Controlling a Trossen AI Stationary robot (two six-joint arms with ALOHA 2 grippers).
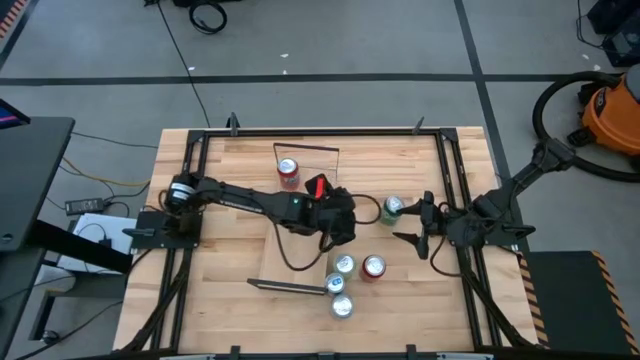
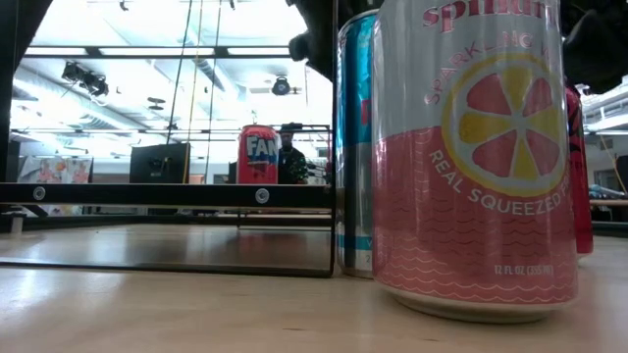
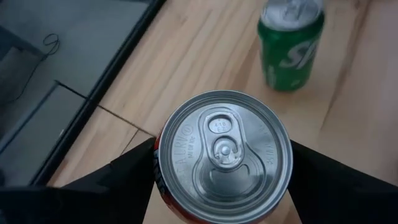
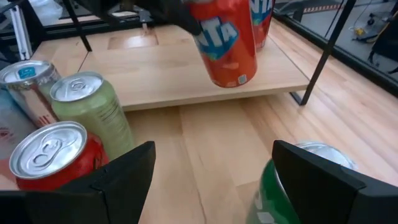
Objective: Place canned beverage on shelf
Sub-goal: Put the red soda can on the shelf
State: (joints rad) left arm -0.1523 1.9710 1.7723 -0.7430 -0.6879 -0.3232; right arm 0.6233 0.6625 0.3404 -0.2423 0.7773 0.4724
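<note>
Left tool (image 3: 221, 177) is clamping an orange can (image 4: 224, 43), carrying it above the shelf (image 4: 186, 74) edge. One can (image 1: 288, 172) already sitting there. Right tool (image 1: 418, 222) is waiting, fingers apart, beside green can (image 1: 393, 207). Release pending.

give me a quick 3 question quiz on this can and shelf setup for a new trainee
1. True or false: the left gripper is closed on an orange can, gripping its sides.
2. Which can sits closest to the open right gripper? A) the blue can B) the green can C) the pink lemon can
3. Leaving out the held one, how many cans stand on the shelf?

Key:
1. True. The left wrist view shows a finger on each side of the can.
2. B
3. One, the red can near the shelf's far end.
</note>
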